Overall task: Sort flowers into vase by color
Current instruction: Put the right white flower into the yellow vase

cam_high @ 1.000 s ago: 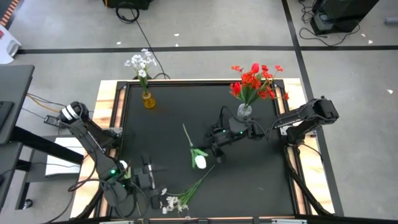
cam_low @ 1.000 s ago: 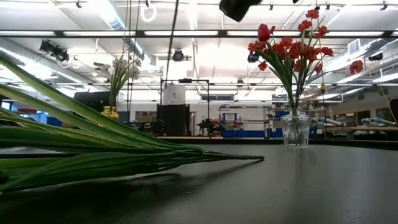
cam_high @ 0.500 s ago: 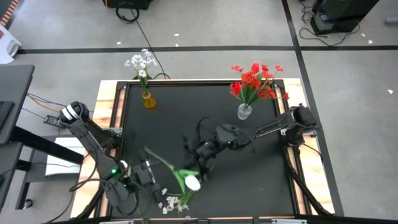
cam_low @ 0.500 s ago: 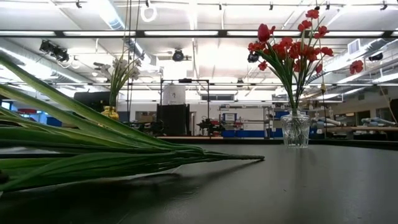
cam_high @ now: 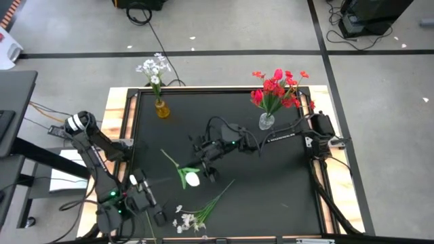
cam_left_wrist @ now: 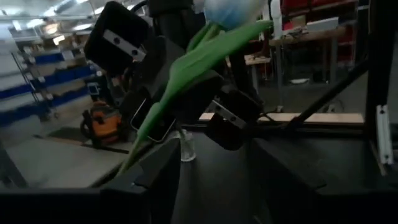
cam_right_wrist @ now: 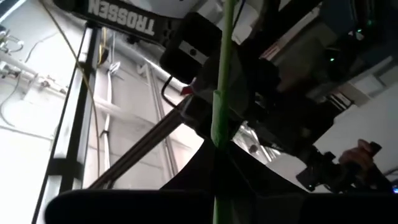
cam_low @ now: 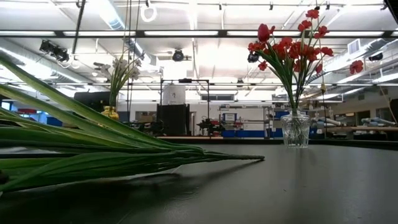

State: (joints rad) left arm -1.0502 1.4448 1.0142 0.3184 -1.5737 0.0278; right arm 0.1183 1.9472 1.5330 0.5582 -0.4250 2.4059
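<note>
A white tulip [cam_high: 193,179] on a green stem with leaves hangs in the air over the table's middle, held by my right gripper [cam_high: 205,161], which is shut on it. My left gripper [cam_high: 148,202] stands open near the near-left corner, apart from the tulip. Its wrist view looks at the tulip's bloom [cam_left_wrist: 230,9] and the right gripper behind it. A white sprig [cam_high: 195,215] lies flat on the table by the near edge. White flowers stand in a yellow vase [cam_high: 161,108]. Red flowers [cam_high: 278,88] stand in a clear glass vase [cam_high: 266,122]. My right gripper pinches the tulip's thin green stem [cam_right_wrist: 219,118] between its two fingers, close to the leaves and bloom. The fingers lie across the stem. The tulip is lifted clear of the table, and its bare stem end [cam_high: 164,153] points toward the table's far left.
The table has a black top with a wooden rim [cam_high: 119,122]. The sprig's long green leaves [cam_low: 93,149] fill the left of the low view, close to the camera. The two vases stand near the far edge. Cables hang from the right arm [cam_high: 230,132].
My right gripper has carried the tulip from the table's middle toward the left, dipping toward the near edge and coming back. The flower has swung round, its stem end now pointing far left. My left arm has drawn back toward the near-left corner and turned.
</note>
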